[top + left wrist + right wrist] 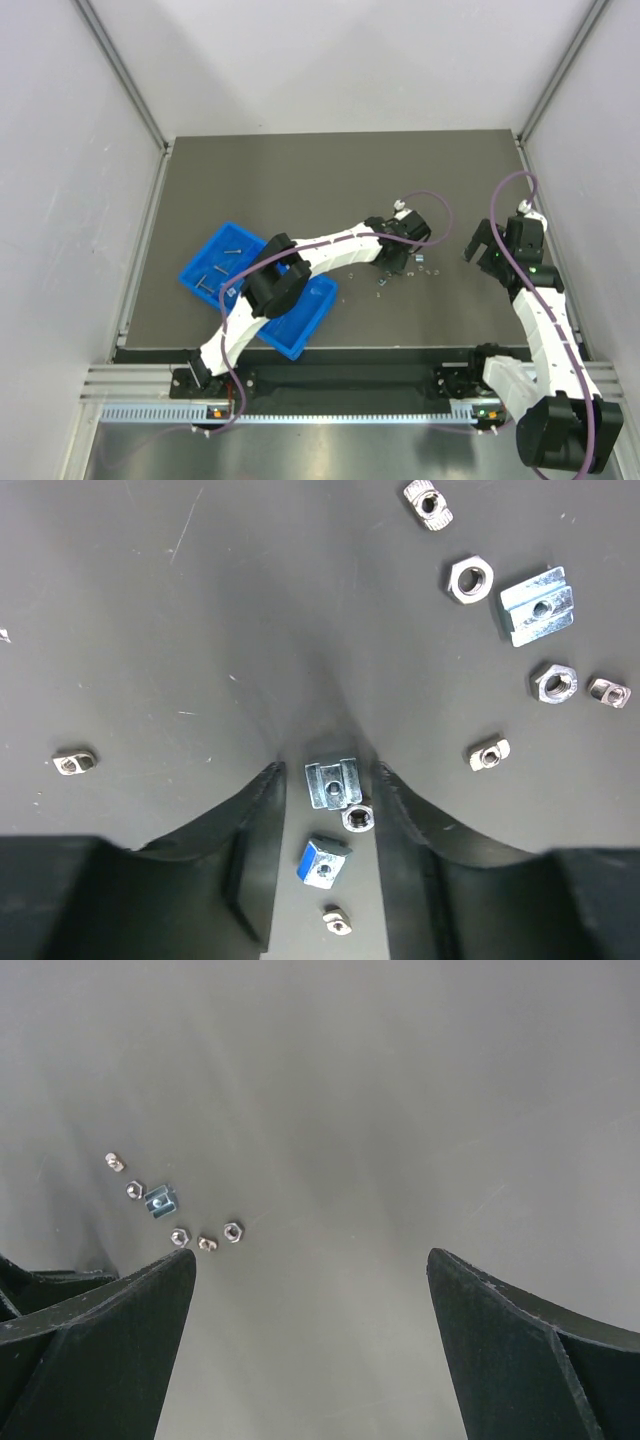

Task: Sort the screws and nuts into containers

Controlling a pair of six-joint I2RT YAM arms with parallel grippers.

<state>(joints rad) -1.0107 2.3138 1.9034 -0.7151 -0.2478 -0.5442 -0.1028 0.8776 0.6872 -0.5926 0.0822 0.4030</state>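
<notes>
Nuts (332, 783): silver, loose on dark table (150, 630). My left pincer (328, 770): half spread, straddles several, gripping none. My right pincer (311, 1254): spread wide, empty. Screws (233, 250): in blue tray (192, 272), well left of nuts.

Left arm (320, 245) extended, left end effector (330, 772) partly spread, right end effector (311, 1257) spread wide

We saw a dark matte table (330, 180) bearing the blue tray (210, 262) at its near left, and loose nuts (468, 579) scattered right of centre (some hexagonal, some blocky).
</notes>
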